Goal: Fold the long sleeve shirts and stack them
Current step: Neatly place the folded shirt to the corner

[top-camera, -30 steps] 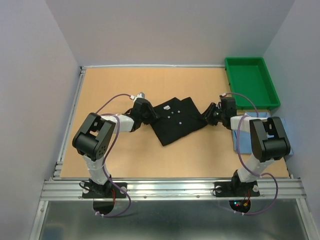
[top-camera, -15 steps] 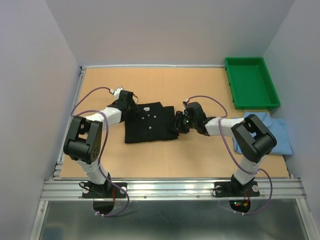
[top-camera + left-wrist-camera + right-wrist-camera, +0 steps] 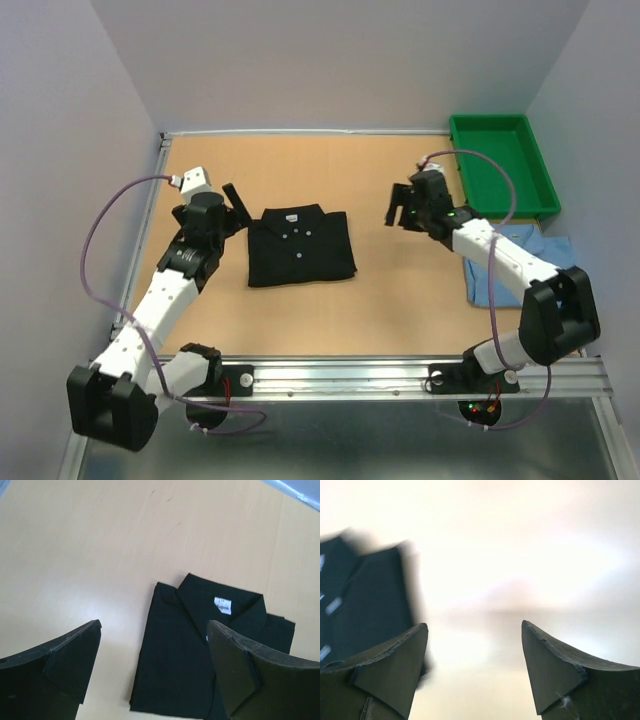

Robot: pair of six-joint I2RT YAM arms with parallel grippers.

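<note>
The black long sleeve shirt lies folded in a neat rectangle on the wooden table, collar toward the back and white buttons up. My left gripper hovers open just left of it; in the left wrist view the shirt lies below and between the spread fingers of the left gripper, untouched. My right gripper is open and raised to the right of the shirt, holding nothing. In the blurred right wrist view the black shirt shows at the left, beside the right gripper. The light blue shirt lies at the right, partly under the right arm.
A green plastic tray stands at the back right corner. Grey walls close in the table on three sides, and a metal rail runs along the near edge.
Both grippers opened and let go of the black shirt. The left arm swung out to the left, the right arm drew back to the right. The shirt now lies squared and folded.
</note>
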